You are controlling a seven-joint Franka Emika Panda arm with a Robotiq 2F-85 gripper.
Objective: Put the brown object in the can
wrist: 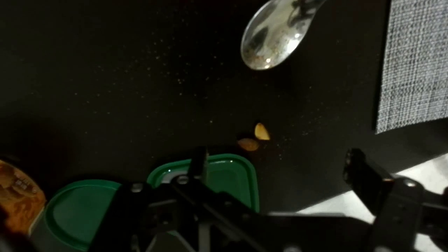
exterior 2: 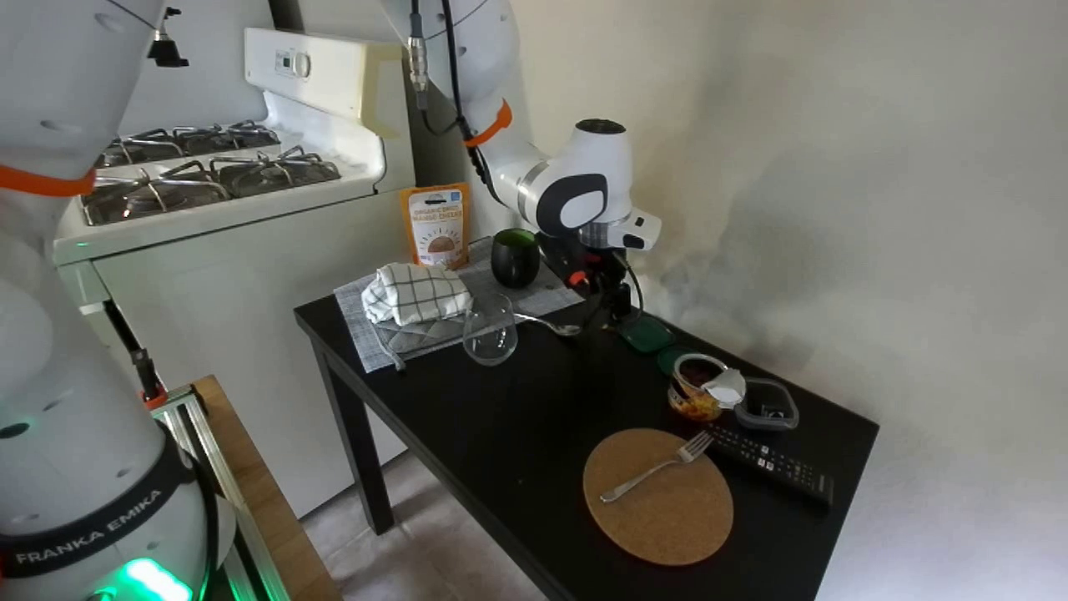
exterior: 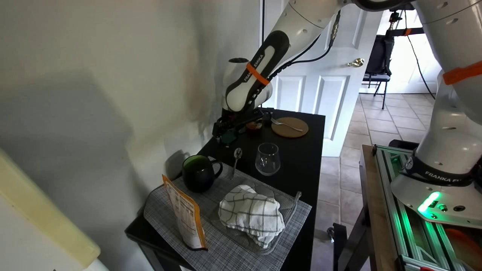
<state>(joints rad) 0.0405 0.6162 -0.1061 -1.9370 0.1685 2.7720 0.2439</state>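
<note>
The brown object is a small almond-shaped piece (wrist: 248, 144) on the black table in the wrist view, beside a square green lid's corner. A paler yellow piece (wrist: 261, 132) lies against it. The can is a short round container with a pale rim, dark upper part and orange lower side (exterior 2: 694, 404), its lid peeled back. Its orange side shows at the wrist view's left edge (wrist: 19, 199); it is partly hidden in an exterior view (exterior: 254, 126). My gripper (wrist: 277, 155) is open and empty, its fingers spread either side of the pieces' line, pointing down above the table.
A square green lid (wrist: 232, 178) and round green lid (wrist: 78, 210) lie by the wall. A spoon (wrist: 273, 38), drinking glass (exterior 2: 491, 334), black mug (exterior 2: 515, 259), clear tub (exterior 2: 766, 406), remote (exterior 2: 776, 463), and cork mat (exterior 2: 659, 526) with fork (exterior 2: 651, 476) surround the spot.
</note>
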